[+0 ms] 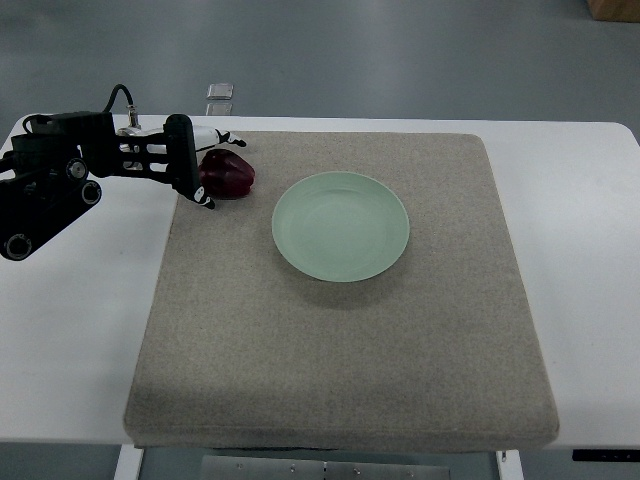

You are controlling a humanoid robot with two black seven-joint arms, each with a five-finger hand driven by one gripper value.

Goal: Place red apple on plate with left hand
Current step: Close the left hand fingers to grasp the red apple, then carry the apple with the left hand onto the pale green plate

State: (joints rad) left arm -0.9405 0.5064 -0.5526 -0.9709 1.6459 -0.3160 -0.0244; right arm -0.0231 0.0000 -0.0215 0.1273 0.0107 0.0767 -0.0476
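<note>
Top view, left hand (195, 165) around red apple (227, 174), plate (341, 226) bare

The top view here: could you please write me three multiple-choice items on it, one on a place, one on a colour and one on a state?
1. Where does the apple lie?
A. on the plate
B. on the mat, left of the plate
C. on the bare table, right of the mat

2. What colour is the plate?
A. pale green
B. bright yellow
C. black

3. What is on the plate?
A. the apple
B. a cup
C. nothing

Answers:
1. B: the apple rests on the grey mat near its upper left corner, apart from the plate, with the left robot hand at it.
2. A: the plate is a plain pale green disc on the mat.
3. C: its whole surface shows bare.
</note>
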